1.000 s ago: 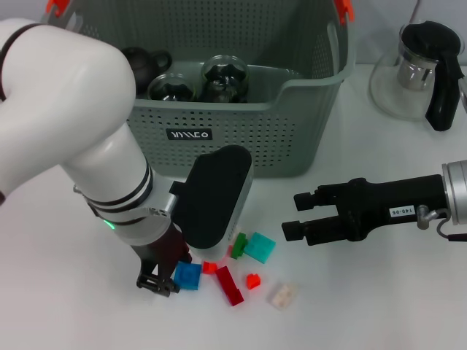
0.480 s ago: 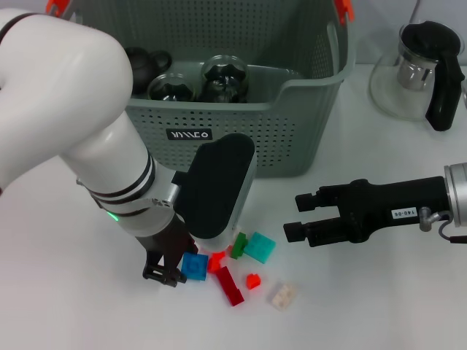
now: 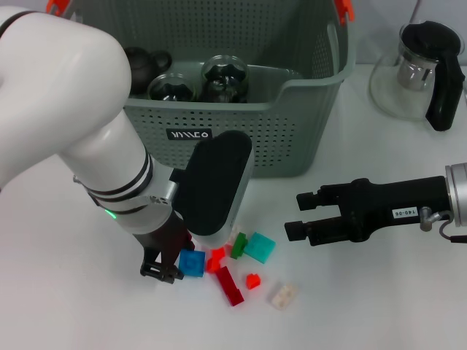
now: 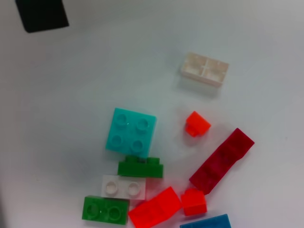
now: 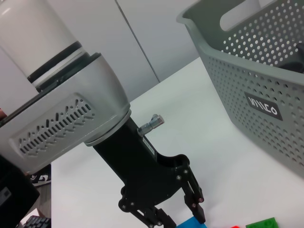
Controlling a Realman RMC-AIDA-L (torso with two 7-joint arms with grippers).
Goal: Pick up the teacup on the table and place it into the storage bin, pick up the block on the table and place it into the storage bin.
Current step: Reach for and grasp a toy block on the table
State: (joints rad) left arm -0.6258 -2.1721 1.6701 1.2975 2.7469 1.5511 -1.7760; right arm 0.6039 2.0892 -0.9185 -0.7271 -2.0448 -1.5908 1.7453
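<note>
Blue block [image 3: 192,263] between left gripper [image 3: 169,268] fingers

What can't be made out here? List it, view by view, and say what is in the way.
- Head view: the left gripper at the blue block; its own wrist hides the fingertips, so any grip is unclear.
- Head view: contents of the storage bin are partly covered by the left arm and front wall.
- Left wrist view: the blue block is cut by the picture edge.
- Right wrist view: the fingertips are cut off.
- The right gripper hovers open.
</note>
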